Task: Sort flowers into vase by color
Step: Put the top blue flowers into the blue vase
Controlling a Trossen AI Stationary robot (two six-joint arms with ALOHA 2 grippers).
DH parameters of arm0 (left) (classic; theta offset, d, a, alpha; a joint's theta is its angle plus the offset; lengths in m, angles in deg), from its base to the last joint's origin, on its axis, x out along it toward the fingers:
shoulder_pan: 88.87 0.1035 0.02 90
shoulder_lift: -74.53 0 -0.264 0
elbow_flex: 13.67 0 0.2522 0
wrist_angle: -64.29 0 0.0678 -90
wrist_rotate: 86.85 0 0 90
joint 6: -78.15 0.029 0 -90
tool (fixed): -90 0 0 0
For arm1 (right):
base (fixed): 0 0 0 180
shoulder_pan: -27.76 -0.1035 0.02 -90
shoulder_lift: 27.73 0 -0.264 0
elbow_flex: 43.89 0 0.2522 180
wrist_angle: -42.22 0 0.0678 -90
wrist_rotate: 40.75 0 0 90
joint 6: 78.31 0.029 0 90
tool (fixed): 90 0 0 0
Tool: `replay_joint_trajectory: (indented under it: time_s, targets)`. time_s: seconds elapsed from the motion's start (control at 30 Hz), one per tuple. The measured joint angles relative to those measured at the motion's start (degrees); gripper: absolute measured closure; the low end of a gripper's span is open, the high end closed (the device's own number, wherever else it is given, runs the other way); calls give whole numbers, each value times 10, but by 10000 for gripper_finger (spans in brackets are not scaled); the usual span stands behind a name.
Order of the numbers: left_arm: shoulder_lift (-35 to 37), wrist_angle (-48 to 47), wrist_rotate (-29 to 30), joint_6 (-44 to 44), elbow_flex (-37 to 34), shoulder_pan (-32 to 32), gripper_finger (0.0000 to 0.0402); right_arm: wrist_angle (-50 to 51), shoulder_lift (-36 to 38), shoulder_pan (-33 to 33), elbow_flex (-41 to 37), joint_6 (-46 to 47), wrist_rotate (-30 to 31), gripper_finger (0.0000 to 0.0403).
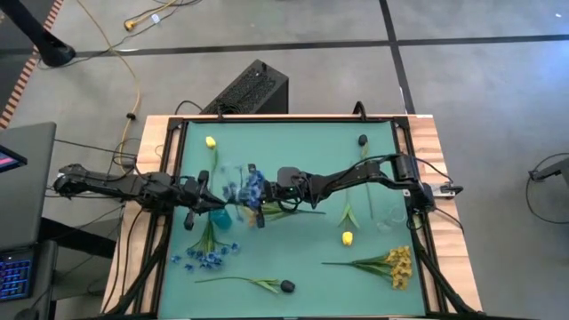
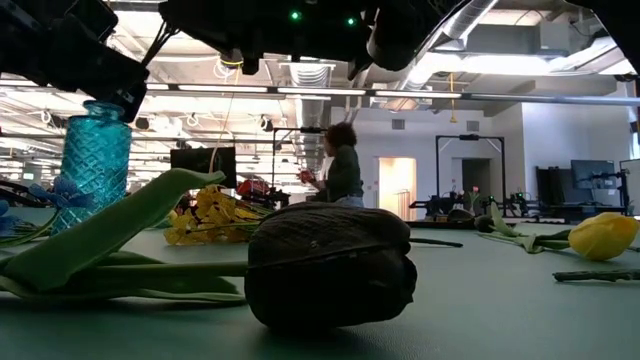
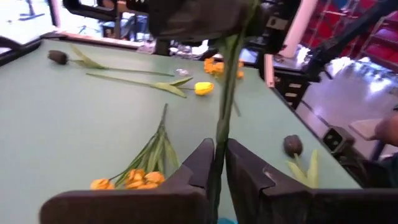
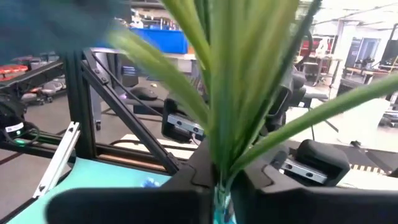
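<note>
Flowers lie scattered over the green table mat (image 1: 293,169), while both dark arms meet near its middle over a turquoise cut-glass vase (image 2: 96,160), which stands upright left of centre. The left gripper (image 3: 219,163) is clenched on a thin green stem (image 3: 224,112) that rises straight up between its fingers. The right gripper (image 4: 217,171), reaching in from the right, is clenched around a bunch of long green leaves (image 4: 242,81) belonging to the blue small-blossom sprig (image 1: 252,188) held above the vase mouth.

Largest of the loose ones, a yellow-orange cluster sprig (image 1: 389,263) lies at the near right with its stem pointing left. A second blue blossom sprig (image 1: 206,252) lies near the left edge, just in front of the vase. A dark, near-black bud on a leafy stem (image 1: 286,286) rests at the near edge, close to the low camera. Another dark bud (image 1: 363,140) sits at the far right, its stem running toward the near side. A single yellow bud (image 1: 347,238) lies right of centre, and another yellow bud (image 1: 211,141) at the far left.

Beyond the table, a person (image 2: 342,165) stands in the room.
</note>
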State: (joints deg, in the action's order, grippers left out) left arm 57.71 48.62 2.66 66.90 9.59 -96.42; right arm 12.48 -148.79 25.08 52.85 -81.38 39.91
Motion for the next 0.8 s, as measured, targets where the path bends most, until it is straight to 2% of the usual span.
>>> replay_joint_trajectory:
  time_s: [0.23, 0.47, 0.6, 0.8]
  targets:
    - [0, -26, 12, 0, 32, 0, 262, 2, 0, 2, 0, 3, -1, 360]
    - [0, -38, -12, -15, 57, 0, 167, 5, 0, 2, 4, 45, -1, 350]
    - [-5, -40, -8, -26, 57, 0, 144, 54, 0, 2, 38, 48, 0, 352]
    - [-33, -38, 8, -36, 57, 0, 141, 175, 0, 3, 100, 41, 1, 352]
